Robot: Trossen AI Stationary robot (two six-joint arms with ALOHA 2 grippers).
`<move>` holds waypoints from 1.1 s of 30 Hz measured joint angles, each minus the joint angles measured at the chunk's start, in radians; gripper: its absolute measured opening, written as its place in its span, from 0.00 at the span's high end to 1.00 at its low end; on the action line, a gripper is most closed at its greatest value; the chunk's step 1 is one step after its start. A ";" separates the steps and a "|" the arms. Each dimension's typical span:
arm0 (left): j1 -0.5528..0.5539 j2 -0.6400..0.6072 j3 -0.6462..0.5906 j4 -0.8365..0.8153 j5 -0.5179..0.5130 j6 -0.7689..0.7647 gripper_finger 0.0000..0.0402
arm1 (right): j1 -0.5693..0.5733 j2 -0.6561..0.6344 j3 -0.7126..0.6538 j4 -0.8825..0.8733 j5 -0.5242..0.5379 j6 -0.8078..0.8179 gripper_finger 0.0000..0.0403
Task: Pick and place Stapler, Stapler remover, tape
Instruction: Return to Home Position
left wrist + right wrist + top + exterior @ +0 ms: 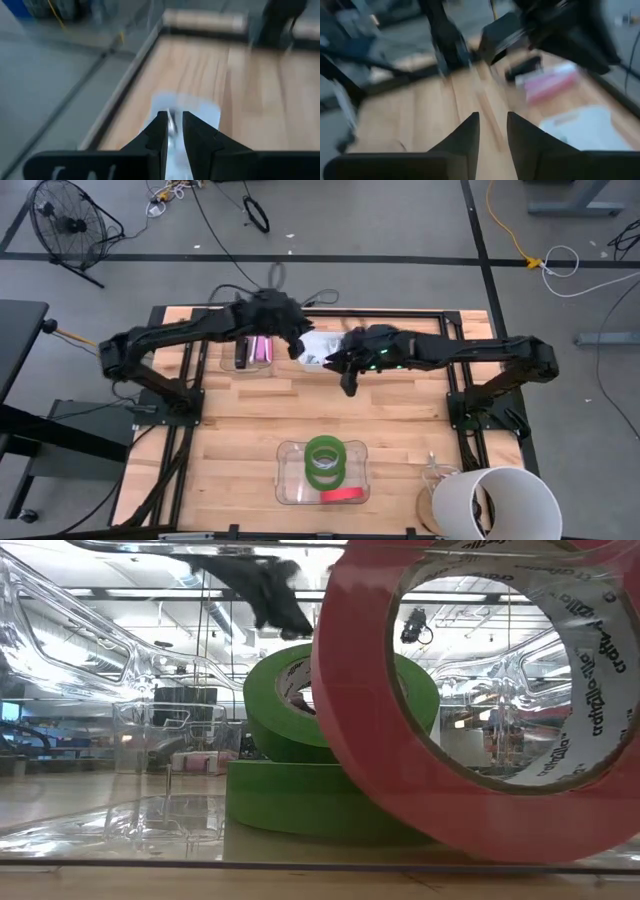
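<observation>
Two green tape rolls (325,460) and a red roll (343,496) sit in a clear bin (288,480) near the table's front. In the low view one green roll (300,802) lies flat, the other green roll (345,700) leans on it, and the red roll (470,740) stands tilted on its edge. A pink stapler (263,350) and a black stapler (243,352) lie in a clear bin at the far left. My left gripper (298,345) is over a pale tray (318,350), part open and empty, with a small silvery thing (172,125) lying in the tray. My right gripper (347,385) is open and empty beside that tray. My left gripper holds nothing between its two fingers, which point down toward the pale tray (200,110). The picture is blurred.
A white bucket (495,500) stands at the table's near right corner. Bare wood lies between the far bins and the tape bin. A black frame (400,313) runs along the table's far edge.
</observation>
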 joint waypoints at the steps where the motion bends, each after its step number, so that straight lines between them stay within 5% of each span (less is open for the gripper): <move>1: -0.006 -0.041 -0.023 0.034 0.000 0.000 0.85 | 0.000 -0.034 -0.011 0.018 0.000 0.000 0.75; 8: -0.085 -0.454 -0.359 0.238 -0.003 0.000 0.85 | 0.000 -0.338 -0.289 0.338 0.001 0.000 0.75; 17: -0.253 -0.943 -0.655 0.240 0.000 0.000 0.85 | -0.003 -0.674 -0.727 0.743 0.004 0.000 0.75; 29: -0.363 -1.389 -0.867 0.233 0.000 0.000 0.85 | -0.003 -1.056 -1.232 0.747 0.012 0.000 0.75; 33: -0.399 -1.441 -0.902 0.247 0.001 0.000 0.85 | -0.001 -1.221 -1.254 0.464 0.012 -0.001 0.75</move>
